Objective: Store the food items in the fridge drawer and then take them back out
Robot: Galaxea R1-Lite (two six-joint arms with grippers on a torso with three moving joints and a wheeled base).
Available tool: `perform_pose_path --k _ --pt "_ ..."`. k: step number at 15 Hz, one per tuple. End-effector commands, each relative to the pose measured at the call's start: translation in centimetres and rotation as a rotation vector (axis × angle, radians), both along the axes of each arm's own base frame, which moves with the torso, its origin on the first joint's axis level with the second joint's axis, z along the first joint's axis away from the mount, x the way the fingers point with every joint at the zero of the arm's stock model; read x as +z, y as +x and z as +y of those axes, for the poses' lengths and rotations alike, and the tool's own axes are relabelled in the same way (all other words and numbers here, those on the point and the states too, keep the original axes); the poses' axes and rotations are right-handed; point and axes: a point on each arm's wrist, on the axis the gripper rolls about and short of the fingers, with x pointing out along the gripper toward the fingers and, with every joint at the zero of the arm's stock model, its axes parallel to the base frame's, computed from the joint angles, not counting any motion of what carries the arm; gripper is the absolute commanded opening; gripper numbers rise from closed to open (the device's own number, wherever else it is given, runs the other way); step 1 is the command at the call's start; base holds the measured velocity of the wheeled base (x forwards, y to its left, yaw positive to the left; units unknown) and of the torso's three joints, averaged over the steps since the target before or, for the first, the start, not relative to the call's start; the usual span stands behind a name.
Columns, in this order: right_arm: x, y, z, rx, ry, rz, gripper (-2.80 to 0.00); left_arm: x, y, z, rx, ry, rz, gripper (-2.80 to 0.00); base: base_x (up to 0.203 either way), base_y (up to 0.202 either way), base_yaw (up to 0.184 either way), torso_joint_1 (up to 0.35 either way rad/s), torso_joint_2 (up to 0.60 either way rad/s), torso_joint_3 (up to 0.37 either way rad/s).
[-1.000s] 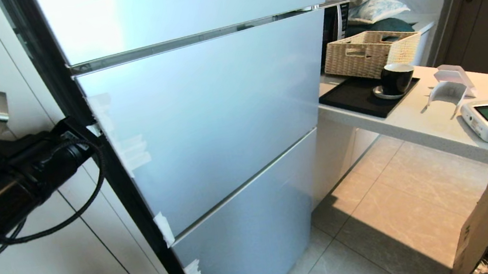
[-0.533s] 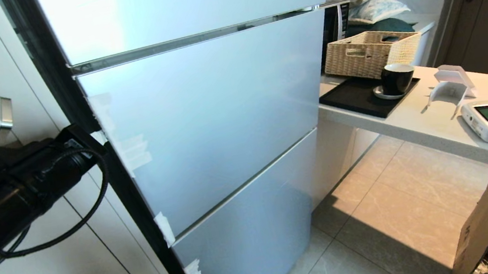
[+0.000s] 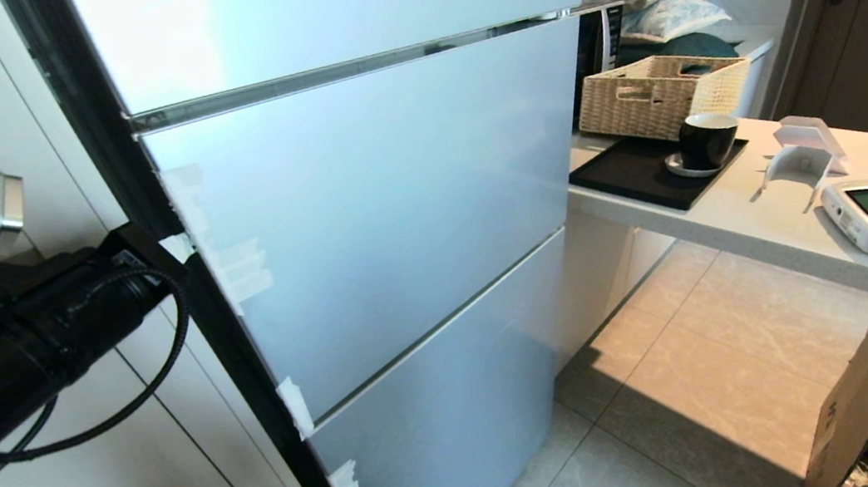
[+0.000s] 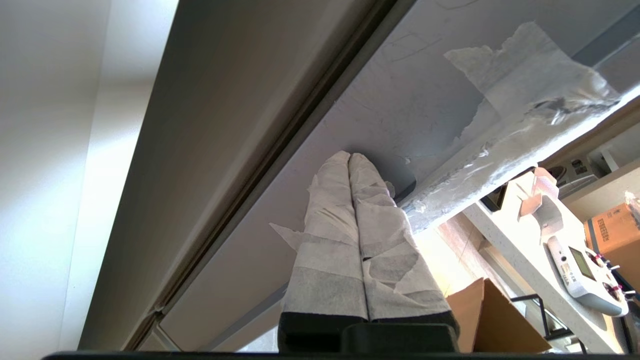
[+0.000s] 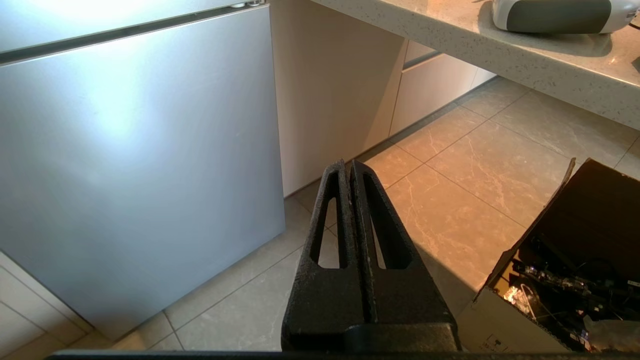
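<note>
My left hand [image 4: 350, 156], its tape-wrapped fingers [image 4: 327, 210] pressed fully together and gripping nothing, sets its tips against the left side edge of the fridge's middle door [image 3: 387, 208], beside a torn patch of white tape [image 4: 525, 85]. Seen from the head, the left arm [image 3: 37, 346] reaches in at that same edge. The door is closed, as are the doors above and below it. The fridge drawer and the tomato-like fruit appear in no view; I judge the drawer to lie behind these doors. My right hand [image 5: 350, 167], equally closed and empty, hangs low, right of the fridge's bottom door [image 5: 135, 160], over the floor tiles [image 5: 460, 200]. Risk: the smooth taped tips may slip off the narrow door edge and leave the door shut, or may snag the loose tape and peel it instead.
</note>
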Motion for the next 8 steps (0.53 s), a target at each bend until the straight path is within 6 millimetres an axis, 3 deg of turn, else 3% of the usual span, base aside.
perform_pose_path --k 1,8 --pt "0.0 0.0 0.0 0.002 -0.001 0.001 -2.80 0.3 -0.6 -0.3 -0.023 -0.007 -0.015 -2.80 0.000 0.000 0.000 0.000 0.00 0.000" --pt "0.0 0.0 0.0 0.000 0.000 0.001 -2.80 -0.5 -2.7 -1.7 -0.112 -0.001 0.002 -2.80 0.000 0.000 0.000 0.000 0.00 0.000"
